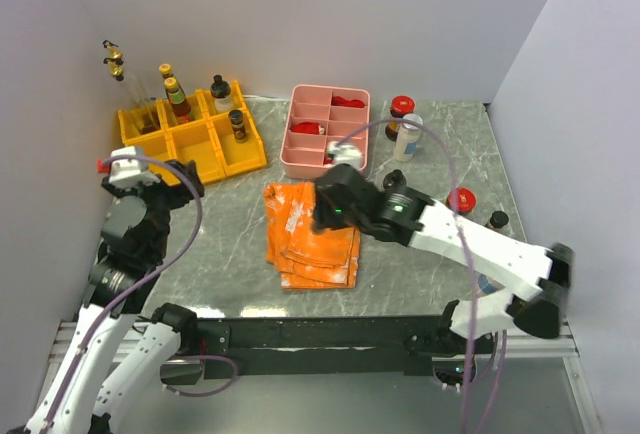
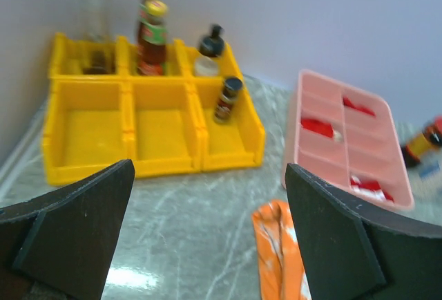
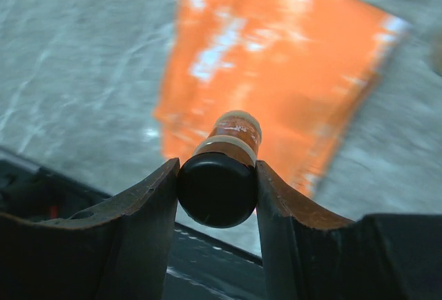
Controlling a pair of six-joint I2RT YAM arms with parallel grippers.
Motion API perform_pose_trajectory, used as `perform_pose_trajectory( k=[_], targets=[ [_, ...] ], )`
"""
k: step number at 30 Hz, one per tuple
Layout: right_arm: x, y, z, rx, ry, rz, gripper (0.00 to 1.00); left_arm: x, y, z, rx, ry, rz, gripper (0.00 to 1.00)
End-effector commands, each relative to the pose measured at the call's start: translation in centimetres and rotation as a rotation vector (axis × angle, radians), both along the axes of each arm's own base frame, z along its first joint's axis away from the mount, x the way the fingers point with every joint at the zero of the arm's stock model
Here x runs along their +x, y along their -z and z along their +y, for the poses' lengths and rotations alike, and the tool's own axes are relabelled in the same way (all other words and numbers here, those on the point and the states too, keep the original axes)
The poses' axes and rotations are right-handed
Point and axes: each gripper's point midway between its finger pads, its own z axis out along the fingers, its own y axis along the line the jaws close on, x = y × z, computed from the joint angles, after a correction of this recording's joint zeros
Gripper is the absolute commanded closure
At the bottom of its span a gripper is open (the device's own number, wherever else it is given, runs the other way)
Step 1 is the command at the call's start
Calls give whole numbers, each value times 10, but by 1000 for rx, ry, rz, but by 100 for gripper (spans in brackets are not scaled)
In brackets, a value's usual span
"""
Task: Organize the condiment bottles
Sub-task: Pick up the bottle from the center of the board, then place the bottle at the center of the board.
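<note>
My right gripper (image 3: 217,193) is shut on a small amber bottle with a black cap (image 3: 219,175), held above the orange cloth (image 3: 276,65). In the top view this gripper (image 1: 322,214) hangs over the cloth's upper part, and the held bottle is hidden. My left gripper (image 2: 207,245) is open and empty, near the yellow bins (image 2: 159,134); in the top view it (image 1: 185,179) is at the left. The bins hold two yellow-capped bottles (image 1: 178,96), a black-capped bottle (image 1: 221,89) and a small dark jar (image 1: 237,124). Loose bottles stand at the right: a red-capped jar (image 1: 402,109), a white bottle (image 1: 408,136), a red cap (image 1: 461,199) and a black cap (image 1: 497,219).
A pink divided tray (image 1: 330,159) with red pieces sits at the back middle. The orange folded cloth (image 1: 310,234) lies mid-table. A tall clear bottle (image 1: 115,59) stands at the yellow bins' back left corner. Walls close in on the left, back and right.
</note>
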Motion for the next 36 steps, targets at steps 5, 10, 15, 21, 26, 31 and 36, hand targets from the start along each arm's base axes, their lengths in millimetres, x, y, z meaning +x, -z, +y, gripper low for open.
perform_pose_trajectory(
  k=[5,10,15,21,26,31,36],
  targets=[
    [-6,0,133,48,-197,-1,74,-28,-24,50,-91,-249,-149,3],
    [-18,30,192,13,-287,24,73,-46,-34,61,-139,-279,-234,4],
    [-19,50,226,-21,-316,11,70,-56,-39,65,-162,-282,-293,3],
    [-19,69,241,-28,-327,-2,66,-53,-39,62,-157,-270,-283,4],
    [-17,88,241,-43,-311,-5,65,-53,-39,61,-154,-264,-285,4],
    [-15,100,242,-66,-308,2,55,-50,-38,58,-144,-251,-277,4],
    [-15,111,242,-96,-312,19,52,-45,-35,57,-132,-250,-254,4]
  ],
)
